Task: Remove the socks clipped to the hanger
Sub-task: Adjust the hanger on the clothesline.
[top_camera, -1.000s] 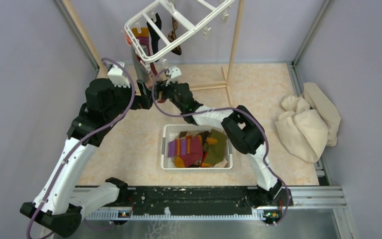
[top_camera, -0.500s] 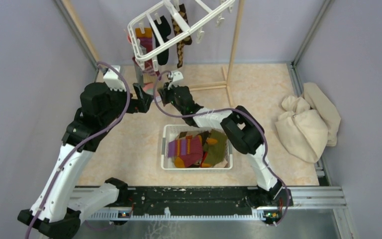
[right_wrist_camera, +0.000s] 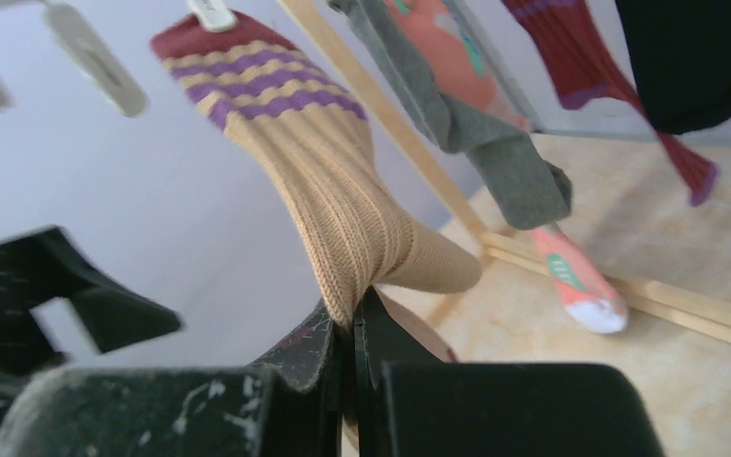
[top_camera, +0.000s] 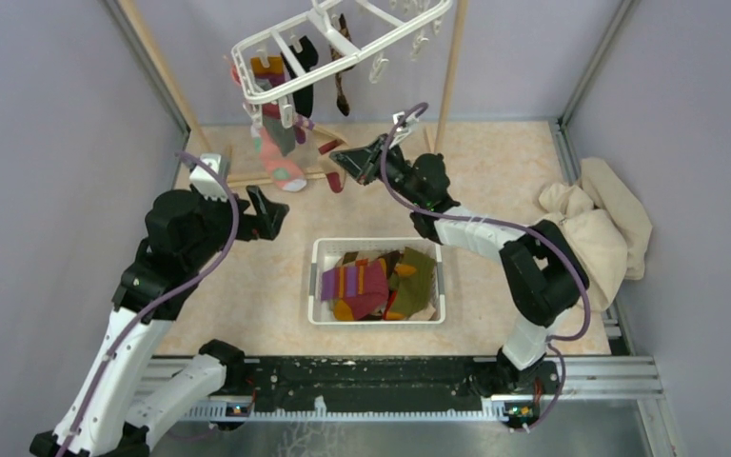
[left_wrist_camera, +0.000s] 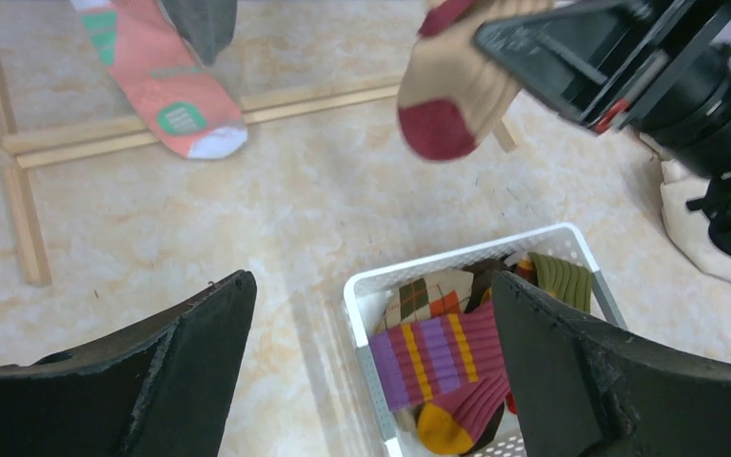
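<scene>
The white hanger (top_camera: 362, 36) hangs tilted at the top, with socks clipped along its left end. My right gripper (top_camera: 341, 160) (right_wrist_camera: 352, 309) is shut on a tan sock (right_wrist_camera: 333, 181) with a maroon and purple striped cuff. A white clip (right_wrist_camera: 211, 13) sits on that cuff. Its maroon toe (left_wrist_camera: 438, 124) dangles below the right gripper. Beside it hang a grey sock (right_wrist_camera: 495, 152), a pink sock with mint patches (top_camera: 281, 164) (left_wrist_camera: 167, 86), a maroon sock (right_wrist_camera: 595, 67) and a black sock (top_camera: 306, 59). My left gripper (top_camera: 268, 211) (left_wrist_camera: 371, 286) is open and holds nothing, below and left of the hanger.
A white slotted basket (top_camera: 316, 286) (left_wrist_camera: 457, 255) with several socks in it stands on the floor between the arms. A beige cloth heap (top_camera: 585, 233) lies at the right wall. The wooden rack's pole (top_camera: 452, 67) and floor bars (top_camera: 247, 176) stand behind the hanger.
My right gripper shut on the tan striped sock and swung right and back, pulling it sideways. My left arm dropped away from the hanger. The hanger rocked.
</scene>
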